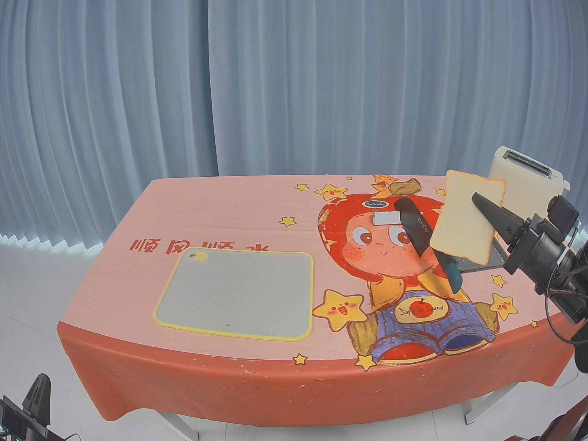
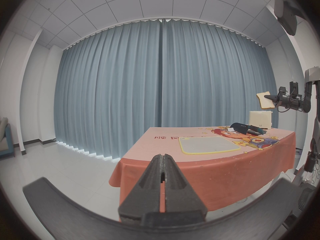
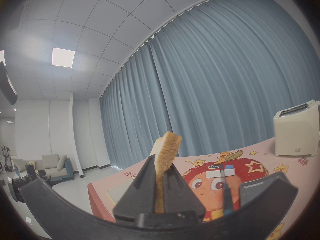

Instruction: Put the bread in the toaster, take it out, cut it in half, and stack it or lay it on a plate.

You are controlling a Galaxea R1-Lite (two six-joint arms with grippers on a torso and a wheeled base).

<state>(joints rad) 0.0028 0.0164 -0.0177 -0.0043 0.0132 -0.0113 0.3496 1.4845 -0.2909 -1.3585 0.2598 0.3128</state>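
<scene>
Bread: pale square slice of bread with a brown crust, held upright in the air over the 3 o'clock side of the orange cloth-covered counter.
Right hand: black right hand, clenched on the slice's edge.
Toaster: cream-white boxy toaster, at the slice's 2 o'clock.
Knife: black-bladed knife with a teal handle, standing on edge in a small white holder at the slice's 8 o'clock.
Board: grey cutting board with a yellow rim, toward 9 o'clock.
Left hand: black left hand, clenched on nothing, low off the counter's 7 o'clock corner.

Table, pink-orange cartoon tablecloth
On it: grey yellow-rimmed cutting board on the left, black-bladed teal-handled knife right of centre, cream toaster far right.
</scene>
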